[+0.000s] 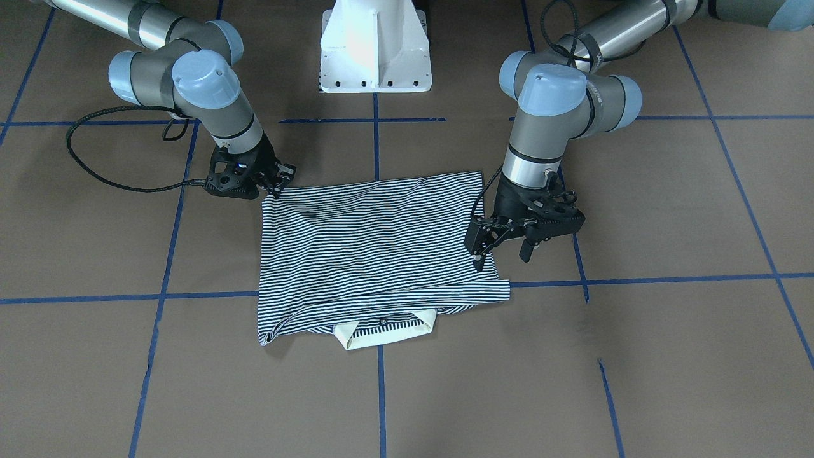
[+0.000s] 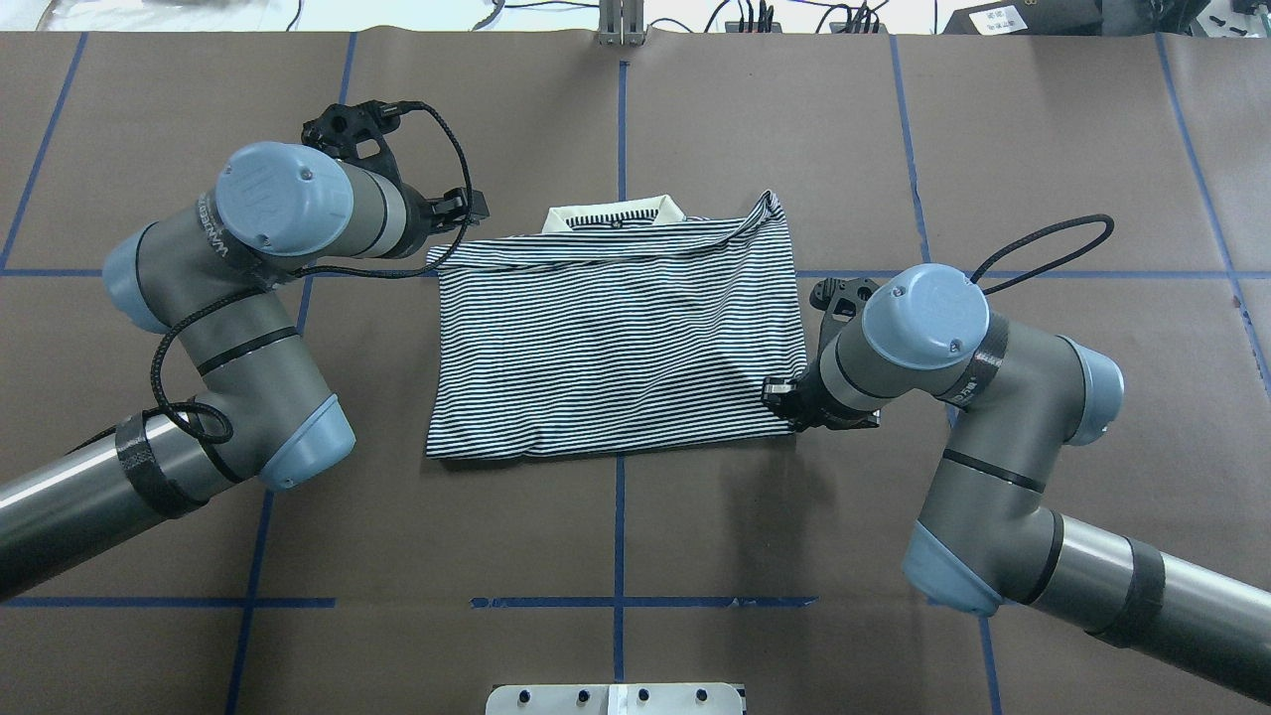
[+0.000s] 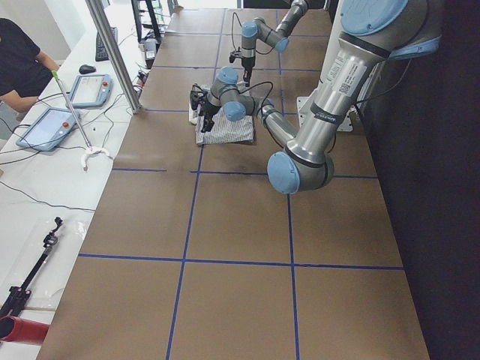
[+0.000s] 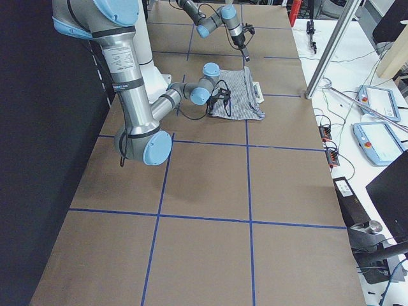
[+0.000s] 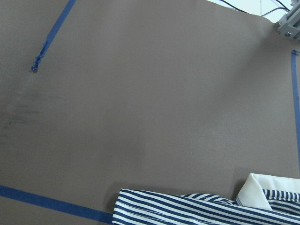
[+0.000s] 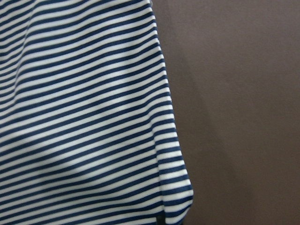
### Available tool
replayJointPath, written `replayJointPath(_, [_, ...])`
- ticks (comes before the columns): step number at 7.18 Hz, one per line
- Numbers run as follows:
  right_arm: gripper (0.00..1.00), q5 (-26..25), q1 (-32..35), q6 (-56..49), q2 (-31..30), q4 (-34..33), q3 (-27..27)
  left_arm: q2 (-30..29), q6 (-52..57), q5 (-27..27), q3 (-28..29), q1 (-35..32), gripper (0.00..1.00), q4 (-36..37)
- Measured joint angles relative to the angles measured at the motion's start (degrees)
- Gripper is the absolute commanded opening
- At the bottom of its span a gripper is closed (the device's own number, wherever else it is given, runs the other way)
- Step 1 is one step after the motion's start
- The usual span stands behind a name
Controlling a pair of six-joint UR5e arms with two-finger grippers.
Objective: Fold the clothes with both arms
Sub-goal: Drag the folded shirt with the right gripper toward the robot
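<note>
Left pincer: front-facing view, fingers spread wide and holding nothing, at the polo shirt's side edge, just robot-ward of the collar. We judge it is hanging idle above the table.
Right pincer: at a corner of the edge opposite the collar, touching cloth. It grips the cloth.
Overhead view: shirt flat on the desk, folded to a rectangle, collar protruding beyond the fold.
Left wrist view: collar and striped edge low in frame.
Right wrist view: hem corner beneath, probably the lift point.
</note>
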Motion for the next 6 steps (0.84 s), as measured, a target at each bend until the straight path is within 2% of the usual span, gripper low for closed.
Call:
replayJointPath(2, [0.0, 0.4, -1.7, 0.4, -5.6, -3.7, 7.7, -0.2, 0.0, 0.0, -0.3, 0.0, 1.0, 0.0])
replayJointPath(5, [0.0, 0.2, -13.3, 3.4, -16.3, -5.4, 19.0, -0.2, -0.1, 0.1, -0.7, 0.1, 1.0, 0.1])
replayJointPath(6, [0.99, 0.0, -17.7, 6.6, -17.8, -5.4, 21.1, -0.1, -0.1, 0.1, -0.9, 0.2, 1.0, 0.1])
